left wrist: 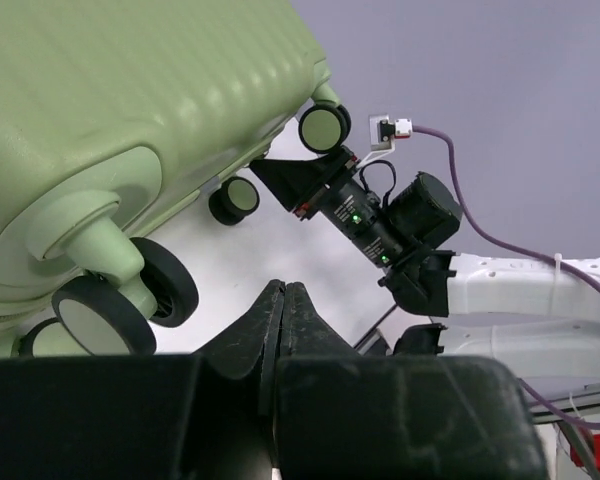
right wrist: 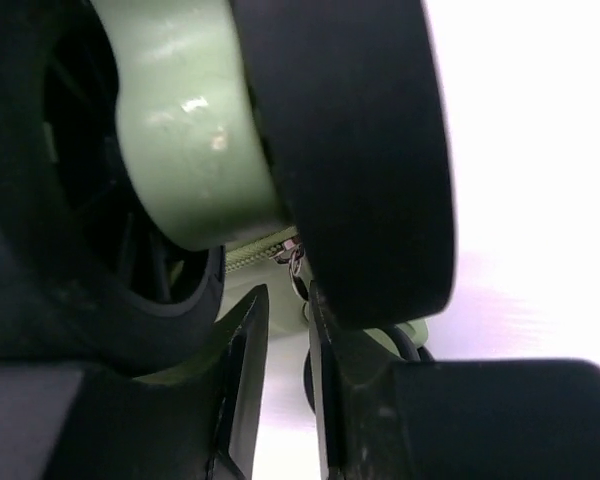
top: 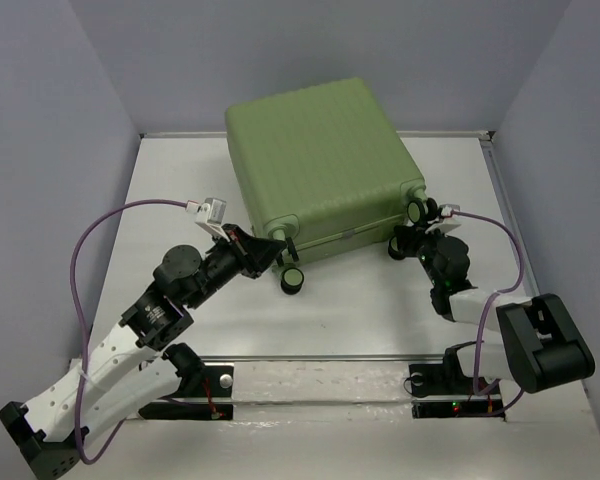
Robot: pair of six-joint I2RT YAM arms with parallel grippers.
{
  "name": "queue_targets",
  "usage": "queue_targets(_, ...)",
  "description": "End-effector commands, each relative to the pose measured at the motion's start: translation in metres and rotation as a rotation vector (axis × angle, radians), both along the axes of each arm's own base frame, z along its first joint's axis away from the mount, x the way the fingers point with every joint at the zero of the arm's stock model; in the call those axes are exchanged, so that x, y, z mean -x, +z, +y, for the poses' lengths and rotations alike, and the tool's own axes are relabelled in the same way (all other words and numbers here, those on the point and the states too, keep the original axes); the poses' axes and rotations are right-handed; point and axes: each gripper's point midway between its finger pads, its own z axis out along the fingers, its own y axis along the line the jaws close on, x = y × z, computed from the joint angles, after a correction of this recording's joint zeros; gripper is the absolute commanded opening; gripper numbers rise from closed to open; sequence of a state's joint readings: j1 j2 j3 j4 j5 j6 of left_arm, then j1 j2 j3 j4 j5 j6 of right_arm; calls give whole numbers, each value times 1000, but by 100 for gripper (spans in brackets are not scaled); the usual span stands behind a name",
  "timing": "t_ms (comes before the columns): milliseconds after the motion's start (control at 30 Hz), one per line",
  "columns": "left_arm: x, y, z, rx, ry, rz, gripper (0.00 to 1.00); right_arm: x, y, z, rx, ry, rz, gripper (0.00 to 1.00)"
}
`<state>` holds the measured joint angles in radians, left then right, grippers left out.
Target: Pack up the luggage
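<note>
The luggage is a light-green ribbed hard-shell suitcase lying closed at the back middle of the table. My left gripper sits at its front-left corner, shut and empty. In the left wrist view the shut gripper points past the suitcase and a caster wheel. My right gripper is at the front-right corner among the wheels. In the right wrist view the gripper is open by a narrow gap below a metal zipper pull, between two black caster wheels. The pull hangs at the right fingertip, not clamped.
A caster wheel juts out at the suitcase's front-left and another at the front-right. Grey walls enclose the white table on three sides. Purple cables loop from both wrists. The right arm shows in the left wrist view.
</note>
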<state>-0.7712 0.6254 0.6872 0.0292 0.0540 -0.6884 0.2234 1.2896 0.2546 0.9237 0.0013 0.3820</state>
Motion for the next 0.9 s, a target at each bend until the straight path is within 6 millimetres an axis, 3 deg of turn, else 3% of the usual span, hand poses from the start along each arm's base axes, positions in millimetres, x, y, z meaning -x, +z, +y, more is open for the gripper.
queue_targets(0,4,33,-2,67,-21,-84,6,-20,49,-7,5,-49,-172,26)
queue_targets(67,4,34,-2,69,-25,-82,6,-22,52,-5,-2,-45,-188,15)
queue_targets(167,3,30,0,35,-15,-75,6,-21,49,0,-15,-19,-189,7)
queue_targets(233,0,22,4,-14,10,-62,6,-18,52,1,-32,-9,-212,7)
queue_targets(267,-2,4,10,-83,35,-18,10,-13,45,1,-49,-10,-196,7)
queue_targets(333,-6,-11,18,-141,74,16,38,-8,45,0,-61,-10,-203,7)
queue_targets(367,-5,-25,24,-184,92,50,69,-4,43,5,-64,23,-198,7)
queue_targets(467,2,-45,23,-224,62,94,91,4,34,6,-80,31,-179,7)
queue_targets(533,3,-57,19,-231,43,120,94,7,29,7,-84,41,-166,7)
queue_targets(633,6,-60,3,-207,-28,127,95,9,31,12,-98,67,-165,7)
queue_targets(867,-10,-39,-16,-148,-40,77,95,16,26,16,-98,95,-141,7)
